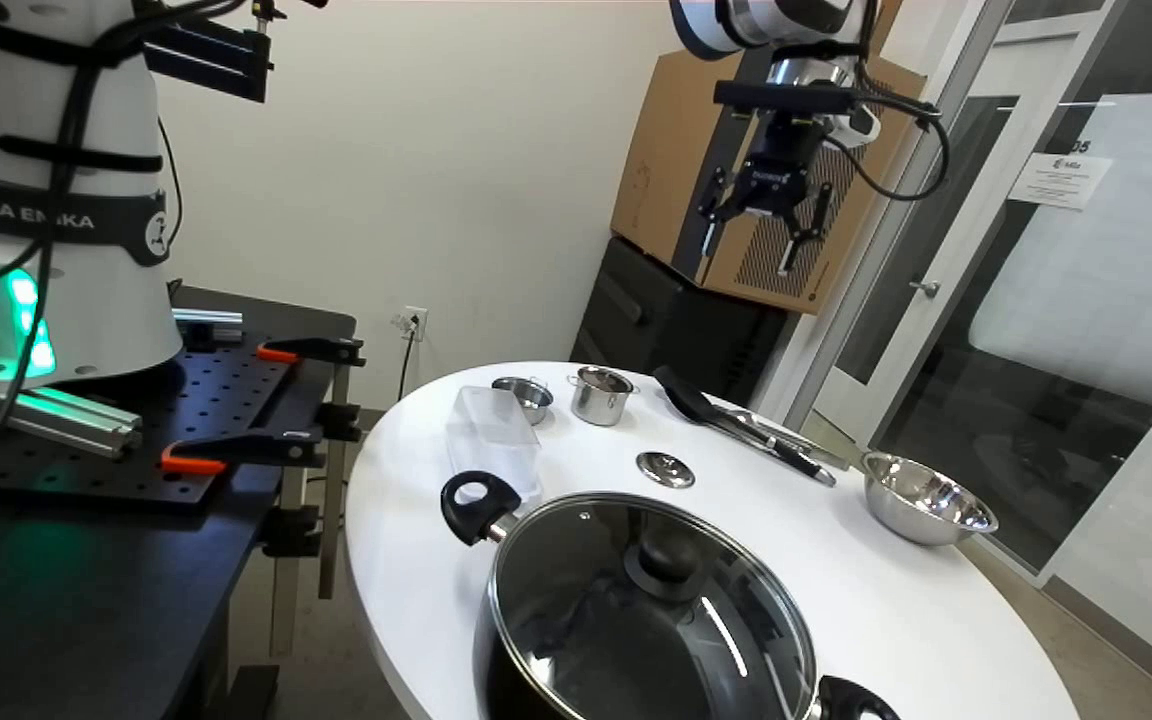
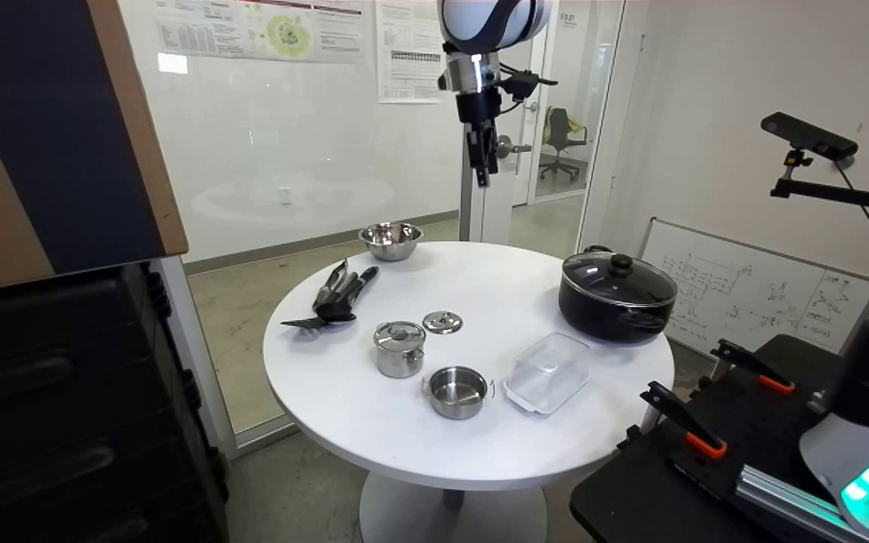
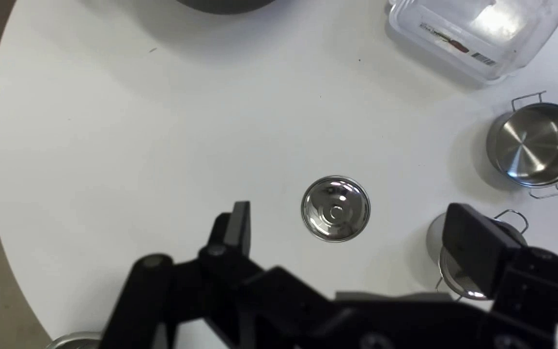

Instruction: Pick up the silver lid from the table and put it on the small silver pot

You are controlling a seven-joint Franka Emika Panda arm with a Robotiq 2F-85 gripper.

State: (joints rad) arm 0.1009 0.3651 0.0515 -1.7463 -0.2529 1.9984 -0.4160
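Caller: The hand (image 1: 748, 250) hangs high above the white worktop (image 2: 498, 294), its 2 fingers (image 3: 470, 247) standing wide apart!

Partner: And the silver lid (image 3: 335, 213)?

Caller: Lying on the worktop, well in from the edge, and framed between those fingers in the wrist view. Left of it there, a broad stretch of white surface sweeps out to the curved edge. Lovely room on that side!

Partner: Tighter on its right, mind. The lidded steel pot (image 2: 400, 365) stands near the silver lid, just a strip of white between them.

Caller: And the small silver pot (image 2: 456, 410)! Upright, top uncovered, closer to the edge than the silver lid is, with the lidded steel pot just beside it.

Partner: A clear container (image 2: 548, 373) is its other neighbour, a narrow gap between them.

Caller: Out along the edges: the big dark pot (image 2: 597, 311) under its glass lid (image 2: 594, 277), utensils (image 2: 336, 308) close to the edge across from it, and the steel bowl (image 2: 392, 250) right by the edge, well apart from the small silver pot.
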